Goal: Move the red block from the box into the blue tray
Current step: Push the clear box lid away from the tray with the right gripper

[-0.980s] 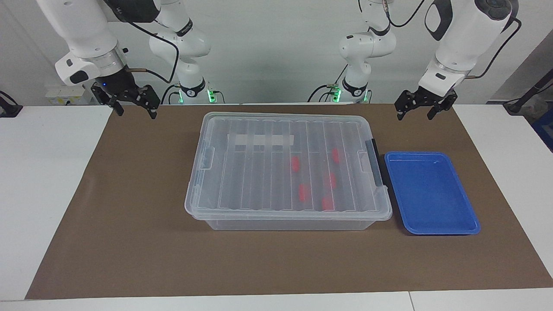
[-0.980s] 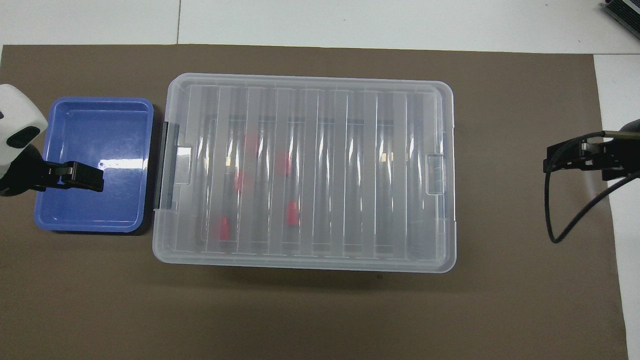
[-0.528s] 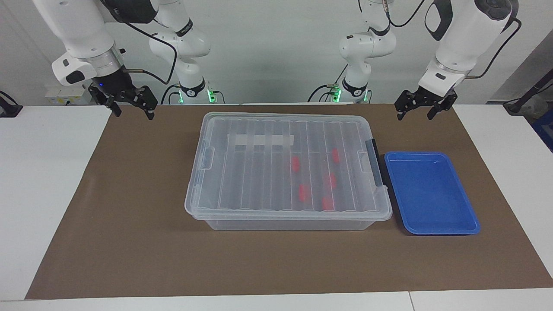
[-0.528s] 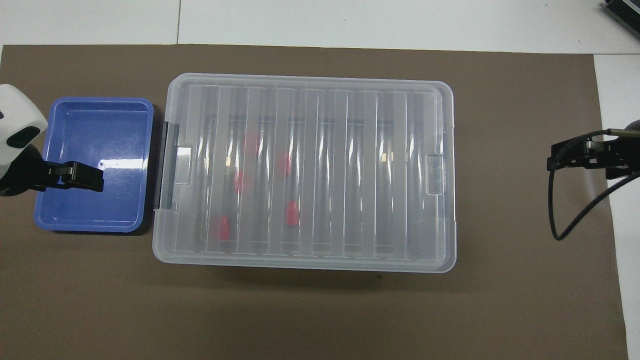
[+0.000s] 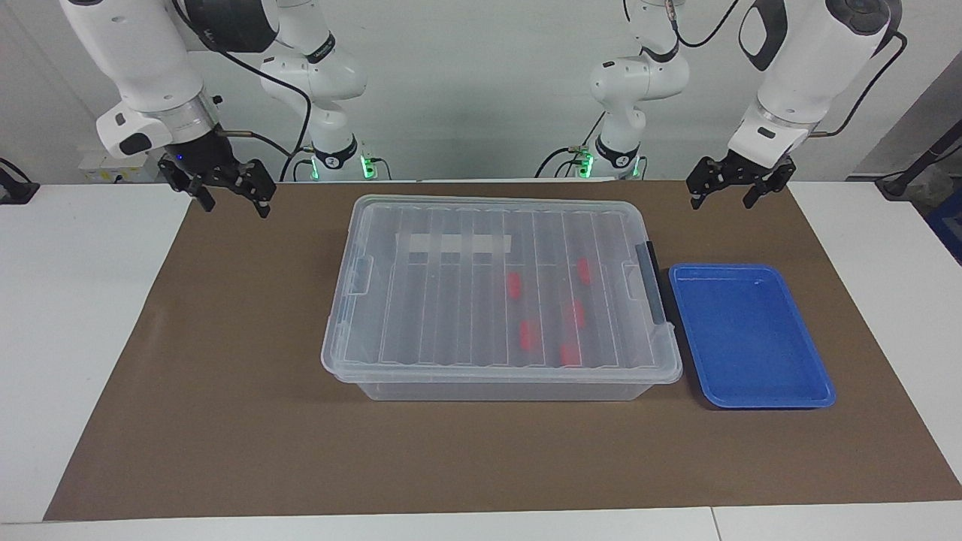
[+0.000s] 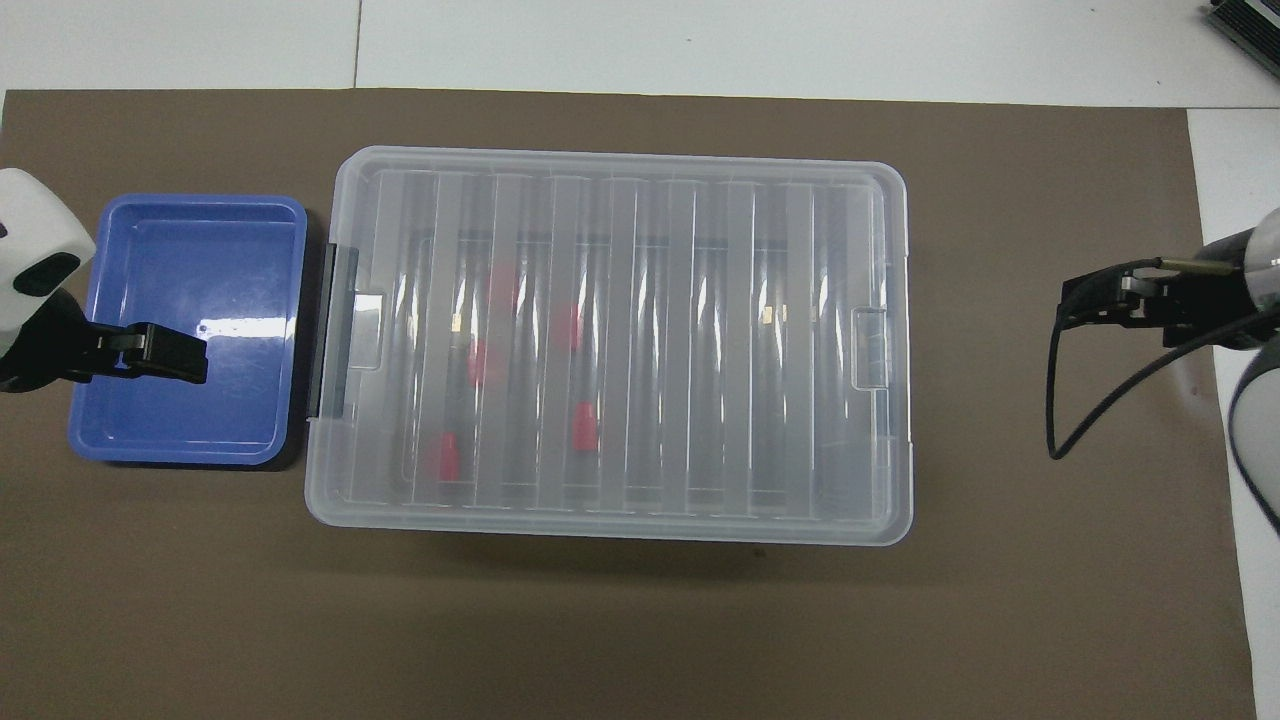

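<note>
I'm seeing five red blocks [image 5: 514,285] lying inside the lidded box [image 5: 501,289]; left gripper [image 5: 721,194] and right gripper [image 5: 231,197] are hanging wide-fingered, empty.

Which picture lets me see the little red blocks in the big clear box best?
The facing view. All five red blocks show through the lid of the clear box, clustered toward the end beside the blue tray. The overhead view shows the same blocks, but glare and lid ribs wash some out to faint pink smudges.
</note>
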